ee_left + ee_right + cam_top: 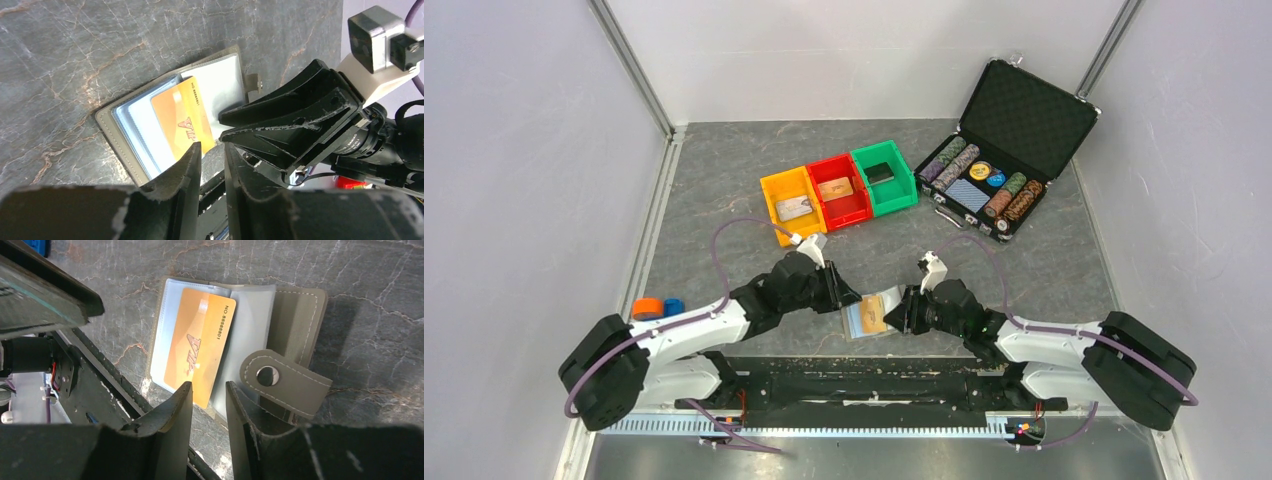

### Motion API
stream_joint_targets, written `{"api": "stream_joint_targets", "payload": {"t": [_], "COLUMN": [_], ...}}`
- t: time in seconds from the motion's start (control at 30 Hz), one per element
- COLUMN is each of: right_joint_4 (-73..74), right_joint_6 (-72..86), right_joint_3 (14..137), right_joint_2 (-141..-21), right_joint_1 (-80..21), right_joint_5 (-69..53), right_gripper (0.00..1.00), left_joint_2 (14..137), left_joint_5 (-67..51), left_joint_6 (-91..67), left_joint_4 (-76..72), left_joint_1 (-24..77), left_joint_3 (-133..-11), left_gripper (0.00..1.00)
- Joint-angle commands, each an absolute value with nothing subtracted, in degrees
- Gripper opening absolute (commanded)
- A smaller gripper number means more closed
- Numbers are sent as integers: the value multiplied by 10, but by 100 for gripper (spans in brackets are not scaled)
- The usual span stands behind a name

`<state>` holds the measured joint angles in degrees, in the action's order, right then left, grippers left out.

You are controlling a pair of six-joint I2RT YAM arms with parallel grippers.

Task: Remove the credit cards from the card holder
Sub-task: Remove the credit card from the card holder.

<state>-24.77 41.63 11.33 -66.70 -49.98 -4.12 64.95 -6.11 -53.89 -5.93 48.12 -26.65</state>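
We see the card holder open on the counter, its right edge hidden behind the right end effector. 1 orange card sticks out. Both that and the left end effector are narrowly parted, gripping nothing. 3 bins stand beyond.

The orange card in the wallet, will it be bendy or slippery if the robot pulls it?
The orange card lies flat with straight edges, so it is probably stiff and light. It looks glossy and rests on a shiny clear sleeve of the card holder, so it may slide out easily.
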Motion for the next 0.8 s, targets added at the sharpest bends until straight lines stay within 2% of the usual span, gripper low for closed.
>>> {"api": "stream_joint_targets", "payload": {"t": [0.0,0.13,0.27,0.77], "right_joint_4": [-297,-304,-315,-407], "right_joint_6": [424,425,428,457], "right_joint_3": [103,103,98,73], "right_joint_2": [-677,-683,-694,-753], "right_joint_1": [-494,-492,-487,-466], "right_joint_5": [-39,-45,-55,-116], "right_gripper": [34,36,37,37], "left_joint_2": [677,722,755,803], "left_joint_5": [-88,-104,-102,-89], "left_joint_6": [-508,-513,-510,-508], "left_joint_4": [-95,-142,-166,-193], "left_joint_1": [486,485,486,485], "left_joint_3": [-279,-263,-247,-215], "left_gripper": [27,20,17,16]}}
